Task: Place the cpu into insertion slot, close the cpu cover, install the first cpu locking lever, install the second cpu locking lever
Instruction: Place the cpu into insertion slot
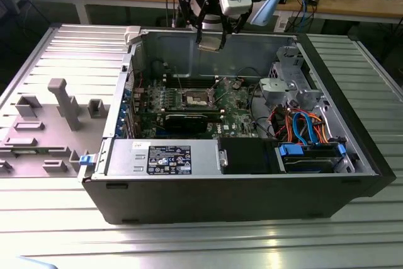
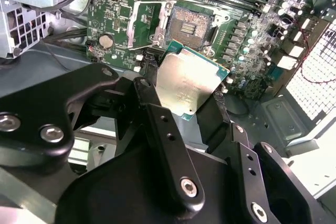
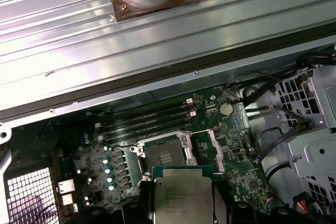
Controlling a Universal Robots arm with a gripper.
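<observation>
The pincer is clamped on the cpu, chip held flat between its fingers, high over the open computer case. Below the pincer the insertion slot lies bare. The cpu cover stands open beside it.

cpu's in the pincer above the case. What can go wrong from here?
The pincer grips the cpu by its edges; a slip could drop it. The cpu hangs apart from the insertion slot, so any skew may seat it crooked. The open cpu cover beside the slot could snag it.
</observation>
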